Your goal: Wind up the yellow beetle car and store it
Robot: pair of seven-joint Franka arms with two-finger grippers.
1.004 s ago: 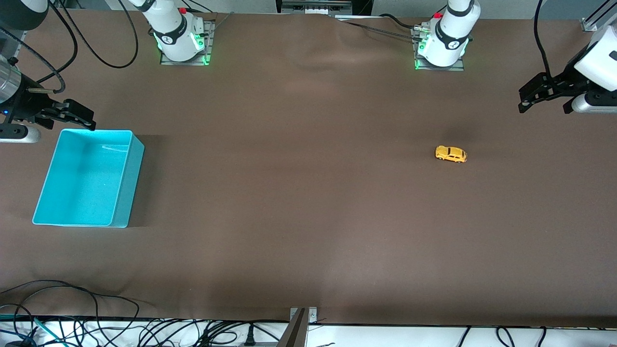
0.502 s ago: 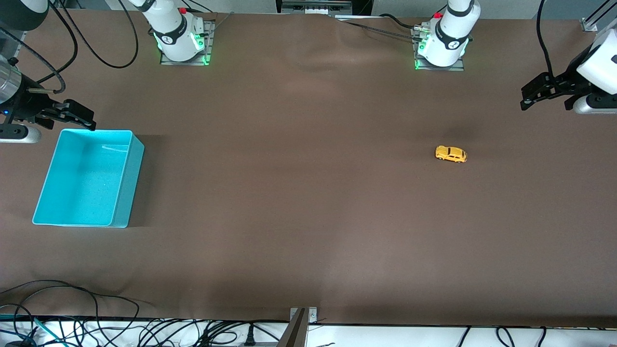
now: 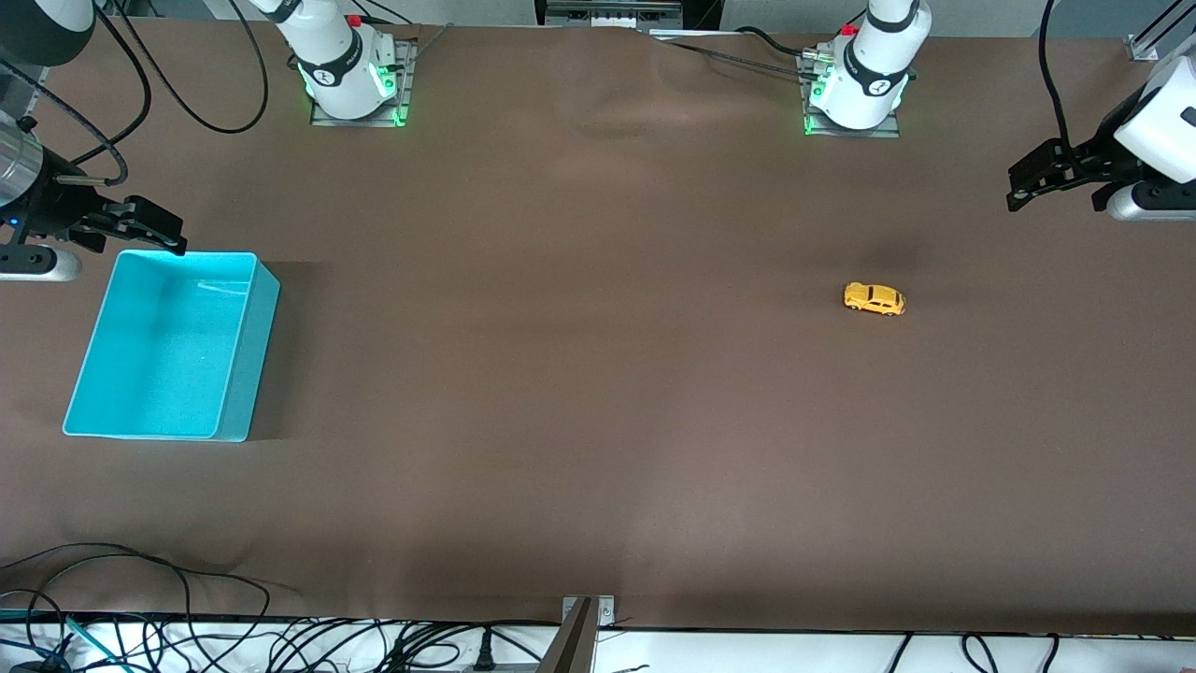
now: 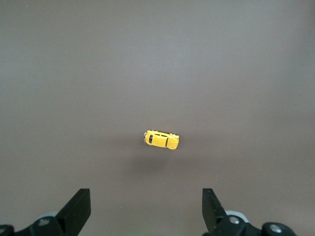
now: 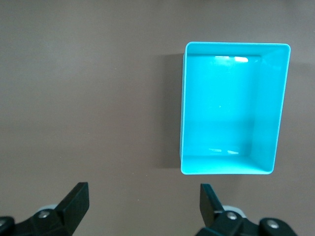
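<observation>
arm bases [image 3: 348, 67]: white, rounded, black ring and logo, green lights, red button
pincers [image 3: 1045, 176]: black, angular
cables [image 3: 149, 84]: black, looping
wrist [image 3: 19, 168]: silver cylinder

The yellow beetle car [image 3: 875, 299] sits upright on its wheels on the table [image 3: 598, 374].

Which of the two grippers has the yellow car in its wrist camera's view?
The left gripper, open above the table: its view shows the yellow beetle car. The right gripper, also open, sees only the turquoise bin.
</observation>
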